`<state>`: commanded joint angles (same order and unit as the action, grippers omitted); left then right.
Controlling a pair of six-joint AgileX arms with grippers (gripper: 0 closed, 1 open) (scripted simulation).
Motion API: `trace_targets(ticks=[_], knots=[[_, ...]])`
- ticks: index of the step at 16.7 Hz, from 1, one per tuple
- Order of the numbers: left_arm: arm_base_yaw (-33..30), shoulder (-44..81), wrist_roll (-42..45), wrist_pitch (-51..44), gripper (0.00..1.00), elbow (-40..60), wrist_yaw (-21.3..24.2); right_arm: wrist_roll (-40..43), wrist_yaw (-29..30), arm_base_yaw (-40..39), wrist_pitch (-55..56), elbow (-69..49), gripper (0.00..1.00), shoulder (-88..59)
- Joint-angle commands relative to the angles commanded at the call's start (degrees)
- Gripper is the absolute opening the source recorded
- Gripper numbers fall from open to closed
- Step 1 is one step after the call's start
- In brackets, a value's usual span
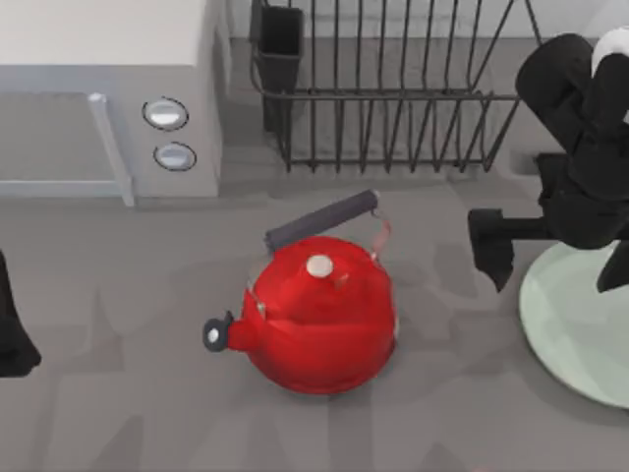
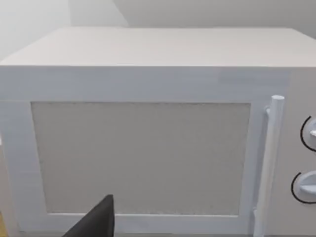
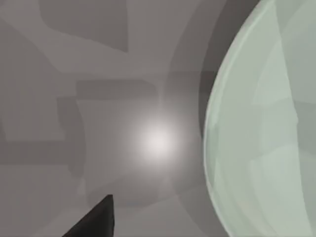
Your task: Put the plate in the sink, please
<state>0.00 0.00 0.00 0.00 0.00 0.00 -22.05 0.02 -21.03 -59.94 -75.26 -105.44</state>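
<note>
The pale mint green plate (image 1: 580, 334) lies flat on the grey table at the right edge, partly cut off by the frame. My right gripper (image 1: 555, 261) hovers over the plate's upper-left rim, open, with one finger (image 1: 491, 251) left of the rim and the other over the plate. In the right wrist view the plate (image 3: 266, 128) lies beside one dark fingertip (image 3: 98, 217). My left arm (image 1: 12, 334) sits parked at the table's left edge, one fingertip (image 2: 101, 217) facing the microwave. The sink is out of view.
A red kettle (image 1: 319, 315) with a dark handle stands mid-table, left of the plate. A black wire dish rack (image 1: 393, 98) is at the back. A white microwave (image 1: 98, 98) fills the back left, its door (image 2: 138, 158) close before the left wrist.
</note>
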Motion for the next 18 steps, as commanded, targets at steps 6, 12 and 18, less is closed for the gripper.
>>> trace_targets(ticks=[6, 12, 18], knots=[[0.0, 0.0, 0.0, 0.0, 1.0, 0.0, 0.0, -0.2, 0.0, -0.3, 15.6, 8.3, 1.0, -6.3], [0.0, 0.0, 0.0, 0.0, 1.0, 0.0, 0.0, -0.3, 0.1, -0.4, 19.6, 10.9, 1.0, -8.6], [0.0, 0.0, 0.0, 0.0, 1.0, 0.0, 0.0, -0.3, 0.1, -0.4, 19.6, 10.9, 0.62, -8.6]])
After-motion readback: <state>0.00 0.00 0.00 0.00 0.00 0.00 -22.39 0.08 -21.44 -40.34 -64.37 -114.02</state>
